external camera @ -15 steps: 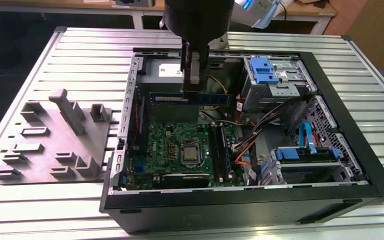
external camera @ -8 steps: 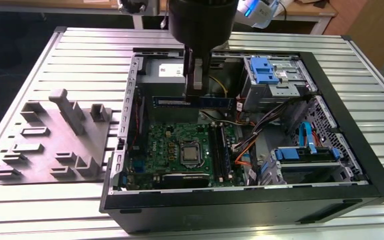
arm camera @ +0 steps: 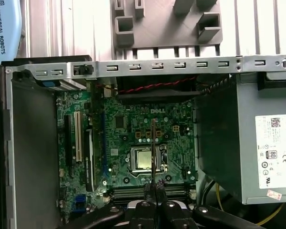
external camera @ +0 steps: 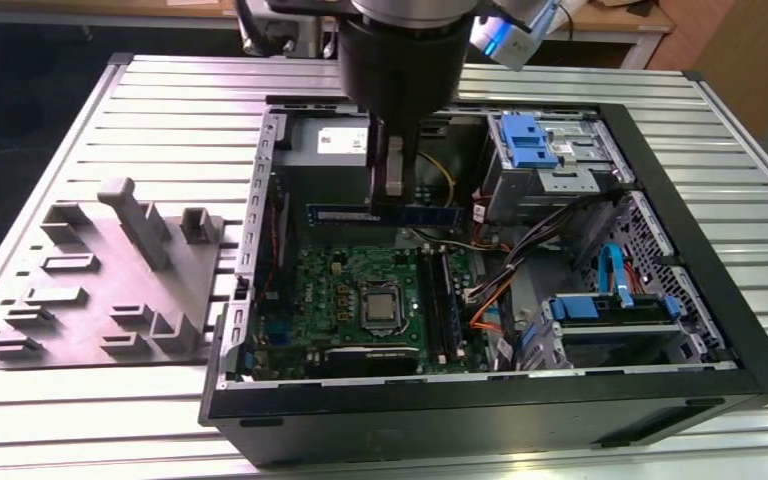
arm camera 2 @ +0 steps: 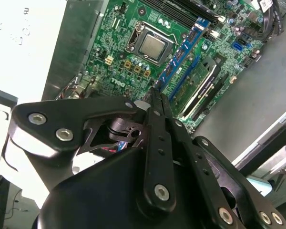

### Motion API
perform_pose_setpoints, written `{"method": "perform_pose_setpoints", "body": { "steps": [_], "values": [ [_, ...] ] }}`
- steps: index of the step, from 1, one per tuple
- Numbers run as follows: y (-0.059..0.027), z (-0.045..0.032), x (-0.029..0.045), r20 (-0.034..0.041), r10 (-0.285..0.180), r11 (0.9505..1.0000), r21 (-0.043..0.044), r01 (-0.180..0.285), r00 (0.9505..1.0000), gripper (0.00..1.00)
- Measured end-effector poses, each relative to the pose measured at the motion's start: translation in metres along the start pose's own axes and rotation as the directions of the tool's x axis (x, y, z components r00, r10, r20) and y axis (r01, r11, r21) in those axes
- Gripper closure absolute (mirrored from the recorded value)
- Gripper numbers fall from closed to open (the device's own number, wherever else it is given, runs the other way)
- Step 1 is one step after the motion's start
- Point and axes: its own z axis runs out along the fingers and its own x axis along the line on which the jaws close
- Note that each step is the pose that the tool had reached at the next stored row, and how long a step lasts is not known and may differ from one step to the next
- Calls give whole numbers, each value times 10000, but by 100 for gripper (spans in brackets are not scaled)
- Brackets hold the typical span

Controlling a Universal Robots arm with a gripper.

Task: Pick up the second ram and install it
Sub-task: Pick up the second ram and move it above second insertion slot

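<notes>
Second ram, a long, thin, flat dark blue memory stick (external camera: 344,213), is hanging level inside the open black computer case (external camera: 491,410). It is sitting above the green motherboard (external camera: 344,290) and near the grey power supply (external camera: 337,140). The black two-fingered claw (external camera: 391,203) is pinching it at mid-length, closed flat on both faces. It is looking light, stiff and fragile, so a mid-length hold clear of the contact edge is suiting it. The case is also housing metal drive cages with blue fittings (external camera: 524,140).
</notes>
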Motion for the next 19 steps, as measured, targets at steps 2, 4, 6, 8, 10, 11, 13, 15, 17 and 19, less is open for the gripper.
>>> {"method": "perform_pose_setpoints", "body": {
  "steps": [2,4,6,8,10,11,13,15,17,19],
  "values": [
    [-2,23,1,-1,0,10000,0,0,10000,89],
    [-5,44,1,-1,0,10000,-1,0,10000,89],
    [-10,72,1,0,0,10000,0,0,10000,89],
    [-16,99,1,-1,1,10000,0,-1,10000,89],
    [-21,127,2,0,1,10000,0,-1,10000,89],
    [-26,136,2,-1,-1,10000,0,1,10000,89],
    [-39,148,1,-2,1,10000,-1,-1,10000,89],
    [-50,163,0,0,0,10000,0,0,10000,89],
    [-54,180,0,1,1,10000,1,-1,10000,89],
    [-55,203,0,0,-3,10000,0,3,10000,89]
  ]
}}
